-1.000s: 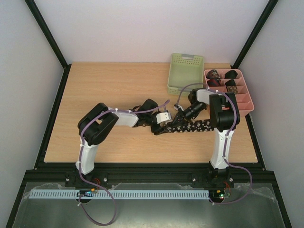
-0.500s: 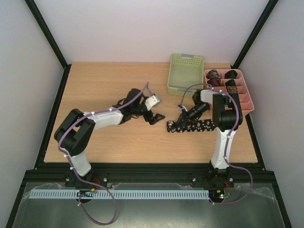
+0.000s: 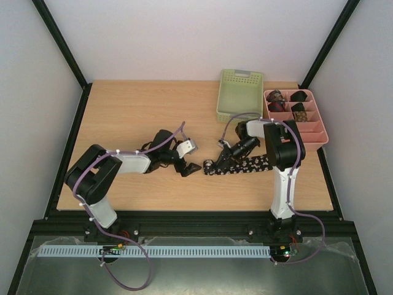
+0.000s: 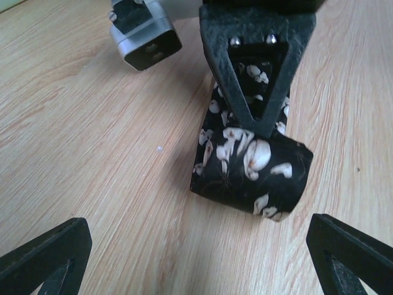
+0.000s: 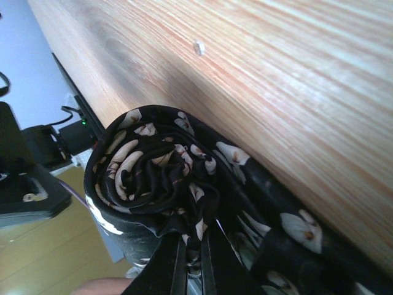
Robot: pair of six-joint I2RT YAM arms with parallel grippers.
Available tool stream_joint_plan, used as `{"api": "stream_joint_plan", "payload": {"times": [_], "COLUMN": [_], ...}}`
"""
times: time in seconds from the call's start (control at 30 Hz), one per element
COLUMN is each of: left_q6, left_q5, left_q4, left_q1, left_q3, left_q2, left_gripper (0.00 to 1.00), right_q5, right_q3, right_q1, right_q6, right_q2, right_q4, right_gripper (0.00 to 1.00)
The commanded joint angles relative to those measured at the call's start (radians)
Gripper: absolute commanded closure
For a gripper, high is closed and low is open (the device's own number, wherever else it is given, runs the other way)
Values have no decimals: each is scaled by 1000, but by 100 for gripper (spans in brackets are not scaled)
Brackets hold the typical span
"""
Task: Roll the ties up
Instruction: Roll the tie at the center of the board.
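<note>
Item: tie, one. Black woven fabric with pale petal-shaped marks. It lies flat just right of centre in the top view, and its left end is wound into a short, soft cylinder. The spiral layers show end-on in the right wrist view.

Right gripper, one. Its black, triangular open-frame fingers are nearly closed and pinch the fabric at the roll's rear edge, where it meets the flat part, between them.

Left gripper, one. It sits left of the roll and apart from it. Its jaws are spread wide and hold nothing; the two dark fingertips sit at the lower corners of the left wrist view.

Table, one. Pale wood-grain laminate, smooth.

Basket, one. Light green perforated plastic, rectangular, upper right of centre.

Tray, one. Pink, divided into compartments, touching or just right of the basket.

Rolled bundles: five can be made out in the tray's upper compartments, in black, dark red and brown. They are too small to show detail.
</note>
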Motion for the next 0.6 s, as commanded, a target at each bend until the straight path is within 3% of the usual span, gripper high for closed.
{"api": "stream_joint_plan", "payload": {"times": [0.0,0.17,0.37,0.47,0.57], "left_q6": [90,54,37,31,33], "left_q5": [-20,-5,44,46,31], "left_q4": [154,292,391,405,388], "left_q1": [-46,-94,-137,-150,-152], "left_q3": [-47,-10,61,88,100], "left_q2": [-3,98,224,281,306], "left_gripper": [1,1,4,12,29], "right_q5": [196,273,316,321,323], "right_q3": [-20,4,27,25,24], "right_q1": [-22,-23,-20,-18,-16], "right_q6": [-10,-77,-37,-18,-3], "right_q2": [100,120,114,114,112], "right_q4": [47,31,37,46,60], "right_gripper": [98,99,99,99,99]}}
